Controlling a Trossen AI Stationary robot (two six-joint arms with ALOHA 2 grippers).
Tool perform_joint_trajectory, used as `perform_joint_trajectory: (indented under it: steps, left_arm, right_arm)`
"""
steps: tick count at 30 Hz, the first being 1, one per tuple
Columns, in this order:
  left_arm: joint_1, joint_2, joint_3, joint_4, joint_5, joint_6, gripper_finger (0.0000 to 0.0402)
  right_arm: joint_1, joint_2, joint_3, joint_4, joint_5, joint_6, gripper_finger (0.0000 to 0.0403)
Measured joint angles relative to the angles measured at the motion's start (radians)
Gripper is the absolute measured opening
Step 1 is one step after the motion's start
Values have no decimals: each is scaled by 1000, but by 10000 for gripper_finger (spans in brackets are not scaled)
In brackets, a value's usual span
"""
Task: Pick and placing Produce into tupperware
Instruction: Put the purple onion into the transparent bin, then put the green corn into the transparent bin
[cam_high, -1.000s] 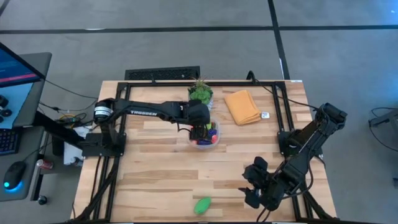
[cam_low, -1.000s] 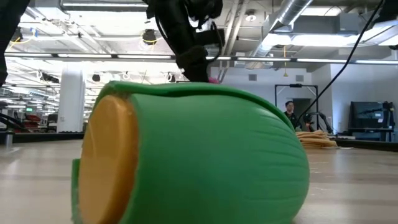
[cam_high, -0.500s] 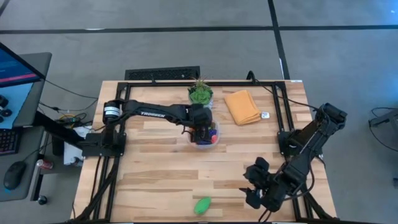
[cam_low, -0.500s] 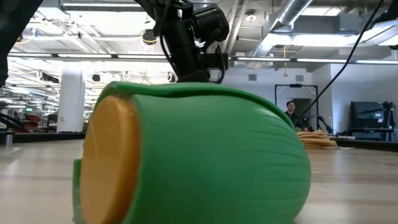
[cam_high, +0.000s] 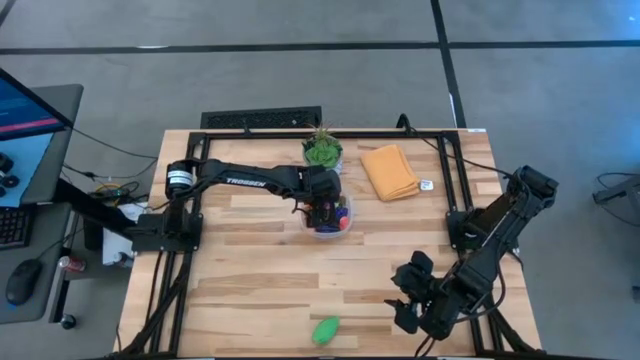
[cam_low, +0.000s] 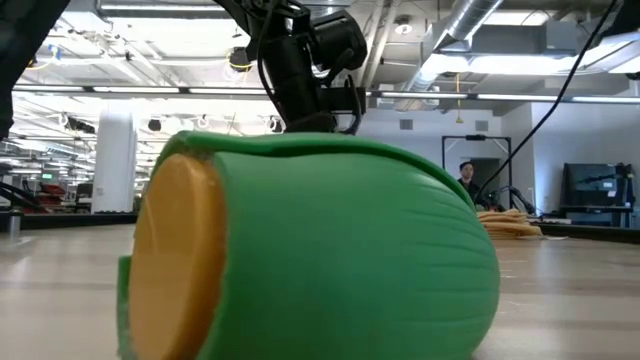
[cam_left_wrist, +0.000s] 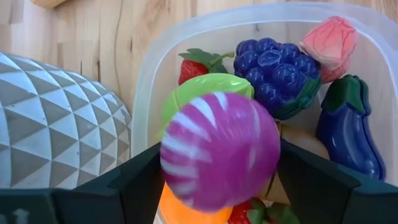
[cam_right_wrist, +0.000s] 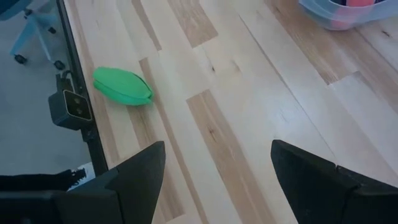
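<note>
My left gripper (cam_high: 322, 210) hangs over the clear tupperware (cam_high: 331, 222) beside the white plant pot and is opening around a purple-and-white striped toy vegetable (cam_left_wrist: 219, 149). Inside the tupperware (cam_left_wrist: 186, 37) lie blue grapes (cam_left_wrist: 273, 68), a strawberry, a pink piece, a dark eggplant (cam_left_wrist: 348, 127), a green piece and an orange one. A green toy with an orange cut face (cam_high: 326, 329) lies on its side near the table's near edge and fills the low view (cam_low: 310, 250). My right gripper (cam_high: 408, 295) waits open at the near right corner, to the right of that green toy (cam_right_wrist: 122, 86). My left gripper is releasing the striped purple toy (cam_left_wrist: 186, 155) between its two fingers, one on each side of its round body. The fingers come from above, pointing down into the tupperware. The toy is lifted clear, just above the green and orange pieces.
A green plant in a white faceted pot (cam_high: 322, 152) stands right behind the tupperware, close to my left gripper (cam_left_wrist: 56, 124). A folded orange cloth (cam_high: 390, 171) lies at the far right. Bare wood spans the table's middle and left. A person stands far off in the room (cam_low: 467, 180).
My left gripper has come down toward the tupperware and shifted slightly toward the table's near right, now opening around the striped toy. Most of that happened in the first half second.
</note>
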Motion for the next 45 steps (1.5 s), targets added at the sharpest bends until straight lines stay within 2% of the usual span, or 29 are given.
perform_joint_trajectory:
  steps: [12,25,29,32,36,45]
  left_arm:
    - [0,-6,15,-52,-1,-10,330]
    - [-10,-8,277,-266,-8,30,335]
    - [-35,-8,379,-404,-2,22,334]
    - [-76,-10,447,-528,35,-13,334]
    - [-171,-46,459,-608,51,-56,334]
    - [-431,-121,460,-616,-123,-186,334]
  right_arm:
    - [0,0,0,0,22,0,315]
    - [-8,0,0,-12,52,0,315]
    - [-7,0,0,-31,52,0,315]
    - [-7,0,1,-43,52,0,315]
    - [-14,0,1,-56,54,-1,315]
    - [-52,0,1,-29,54,-74,315]
